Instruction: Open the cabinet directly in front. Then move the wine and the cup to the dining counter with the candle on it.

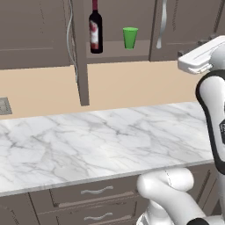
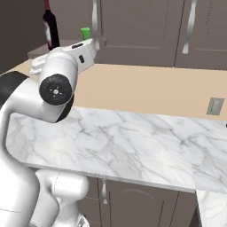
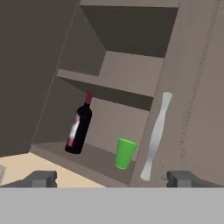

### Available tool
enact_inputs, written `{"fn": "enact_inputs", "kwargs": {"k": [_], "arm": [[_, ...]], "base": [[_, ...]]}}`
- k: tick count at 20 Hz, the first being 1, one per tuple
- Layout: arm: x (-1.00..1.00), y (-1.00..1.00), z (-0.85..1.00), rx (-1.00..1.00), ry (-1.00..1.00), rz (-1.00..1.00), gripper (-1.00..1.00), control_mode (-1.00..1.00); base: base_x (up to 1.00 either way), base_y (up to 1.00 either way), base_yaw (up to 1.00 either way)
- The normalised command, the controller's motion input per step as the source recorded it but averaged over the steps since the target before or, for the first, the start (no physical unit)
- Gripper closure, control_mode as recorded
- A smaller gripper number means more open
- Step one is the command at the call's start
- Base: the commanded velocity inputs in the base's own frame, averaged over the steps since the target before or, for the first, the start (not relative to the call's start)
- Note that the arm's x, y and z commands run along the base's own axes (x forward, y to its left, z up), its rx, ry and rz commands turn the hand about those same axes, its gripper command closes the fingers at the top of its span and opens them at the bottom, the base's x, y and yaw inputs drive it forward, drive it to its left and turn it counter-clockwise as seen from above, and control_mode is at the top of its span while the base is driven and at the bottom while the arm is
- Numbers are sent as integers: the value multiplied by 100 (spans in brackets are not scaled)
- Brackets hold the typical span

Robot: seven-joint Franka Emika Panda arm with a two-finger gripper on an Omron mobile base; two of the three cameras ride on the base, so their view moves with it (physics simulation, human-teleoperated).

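Observation:
The cabinet (image 1: 184, 22) has its left door (image 1: 80, 52) swung out edge-on and its right door (image 3: 192, 87) closed, the long silver handle (image 3: 155, 135) on it. On the lower shelf the wine (image 1: 95, 33) stands upright at the left, and the green cup (image 1: 130, 37) stands to its right. Both also appear in the hand view, the wine (image 3: 78, 129) and the cup (image 3: 125, 153). My gripper (image 3: 113, 178) is open and empty, raised in front of the shelf, short of the cup and touching nothing. The dining counter and the candle are out of view.
A long marble worktop (image 1: 101, 136) with a beige backsplash (image 1: 132, 83) runs below the cabinet. A wall outlet (image 2: 215, 105) sits in the backsplash. Drawers (image 1: 96, 191) lie under the worktop. More closed wall cabinets (image 2: 146, 26) stand to the right.

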Motion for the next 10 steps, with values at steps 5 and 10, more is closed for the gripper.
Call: {"fn": "enact_inputs", "kwargs": {"k": [5,10], "arm": [[28,-14,18,3,-3,-17,-100,-100],[31,-40,15,10,0,0,-100,-100]], "base": [[0,0,0],[0,0,0]]}}
